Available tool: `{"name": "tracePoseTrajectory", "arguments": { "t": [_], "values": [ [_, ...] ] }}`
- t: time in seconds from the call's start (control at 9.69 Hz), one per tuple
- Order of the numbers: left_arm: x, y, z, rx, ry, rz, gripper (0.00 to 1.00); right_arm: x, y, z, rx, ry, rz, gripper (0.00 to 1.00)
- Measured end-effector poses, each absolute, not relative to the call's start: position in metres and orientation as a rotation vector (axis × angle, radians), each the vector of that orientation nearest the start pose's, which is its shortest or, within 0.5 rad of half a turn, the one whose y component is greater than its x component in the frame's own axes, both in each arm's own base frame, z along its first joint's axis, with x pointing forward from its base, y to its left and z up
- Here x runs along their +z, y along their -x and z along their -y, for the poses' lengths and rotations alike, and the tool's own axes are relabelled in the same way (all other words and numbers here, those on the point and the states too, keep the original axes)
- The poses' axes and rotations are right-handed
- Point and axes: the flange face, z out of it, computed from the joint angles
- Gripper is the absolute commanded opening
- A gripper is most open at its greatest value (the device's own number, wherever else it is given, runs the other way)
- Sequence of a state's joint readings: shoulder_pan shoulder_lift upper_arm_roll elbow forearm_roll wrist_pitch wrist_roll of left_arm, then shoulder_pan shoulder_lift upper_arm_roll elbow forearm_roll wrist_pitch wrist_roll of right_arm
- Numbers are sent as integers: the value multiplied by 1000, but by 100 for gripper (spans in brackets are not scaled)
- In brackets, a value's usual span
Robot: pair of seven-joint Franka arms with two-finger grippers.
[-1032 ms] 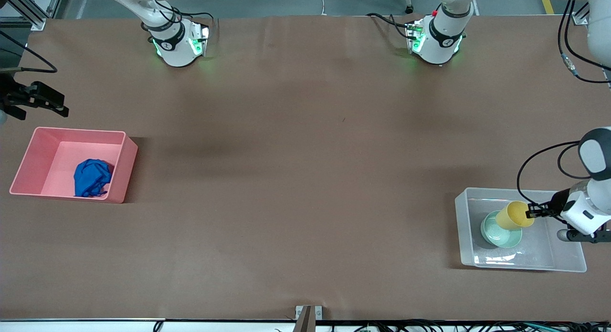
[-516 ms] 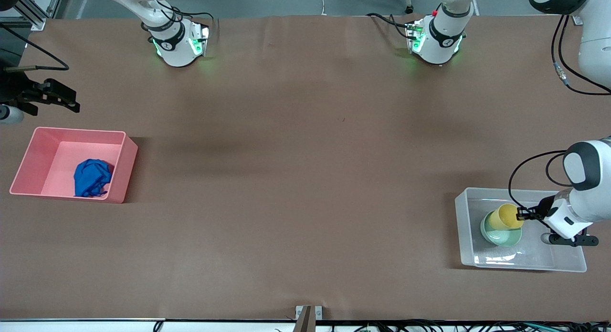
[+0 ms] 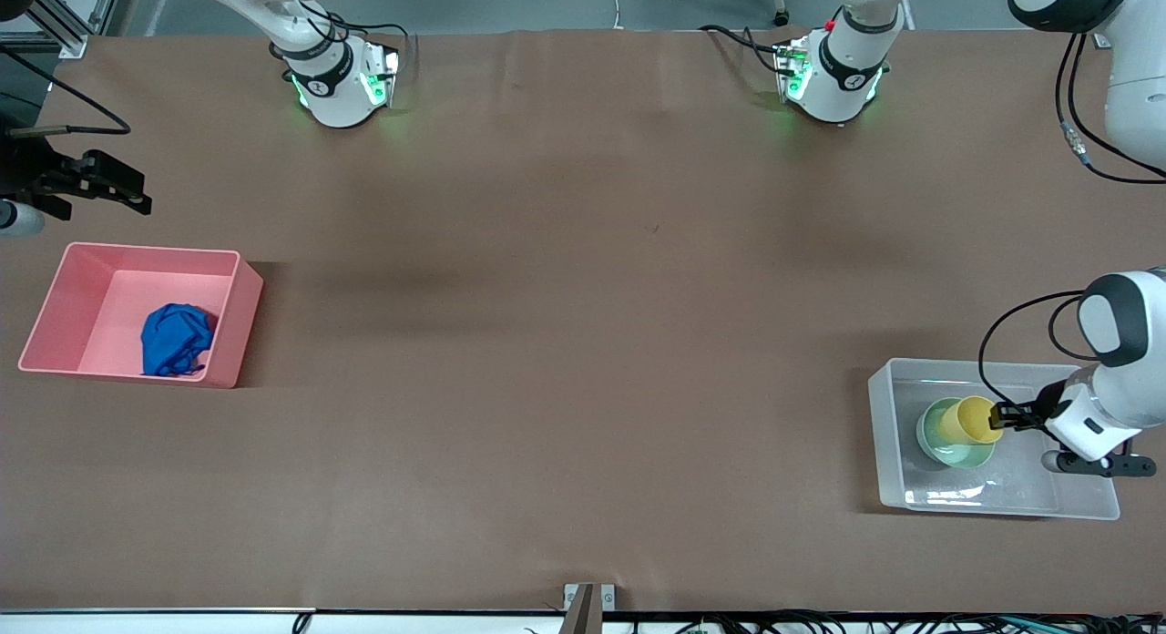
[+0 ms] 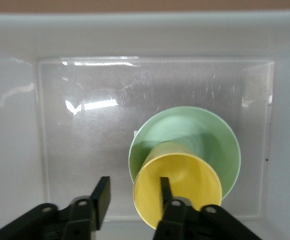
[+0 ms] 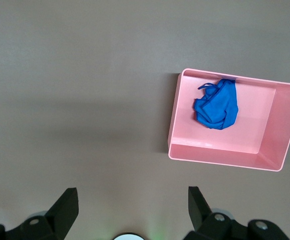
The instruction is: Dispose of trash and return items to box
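Left wrist view shows the left gripper (image 4: 130,197) just opened, releasing the yellow cup (image 4: 177,187) into the green bowl (image 4: 200,140); the task looks finished.

This is looking like a robotics lab — not a home or a shop. Two white arm bases (image 3: 339,83) (image 3: 831,78) are glowing green along the top of the frame, bolted onto a wide counter (image 3: 565,324) that is wearing one plain brown covering from edge to edge. Black cables (image 3: 1075,78) are hanging off an arm at the upper right, and more are trailing along the bottom edge. Aluminium framing (image 3: 55,19) is showing in the upper left corner, with grey workshop flooring (image 3: 547,1) running past the counter at the top — bare, functional surroundings.
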State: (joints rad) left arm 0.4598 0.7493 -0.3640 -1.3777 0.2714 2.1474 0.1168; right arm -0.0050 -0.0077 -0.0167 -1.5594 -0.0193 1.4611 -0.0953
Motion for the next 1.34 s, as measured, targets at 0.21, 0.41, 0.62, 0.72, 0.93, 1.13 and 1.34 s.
{"name": "tracePoseTrajectory", "arguments": {
  "t": [0.21, 0.41, 0.62, 0.72, 0.93, 1.13, 1.34],
  "values": [
    [342, -726, -135, -180, 3114, -109, 100, 625, -540, 15, 145, 3150, 112, 97],
    [394, -719, -112, -167, 3109, -124, 100, 624, -540, 15, 147, 3150, 111, 97],
    [455, -703, -83, -151, 3128, -128, 100, 624, -540, 16, 148, 3150, 109, 97],
    [483, -693, -66, -133, 3136, -150, 100, 624, -540, 16, 148, 3150, 108, 97],
    [537, -674, -31, -170, 3126, -203, 100, 624, -540, 17, 149, 3150, 106, 97],
    [590, -649, -8, -221, 3137, -200, 100, 624, -540, 17, 149, 3150, 105, 97],
    [619, -625, 11, -188, 3171, -212, 100, 623, -540, 17, 150, 3150, 105, 97]
  ]
}}
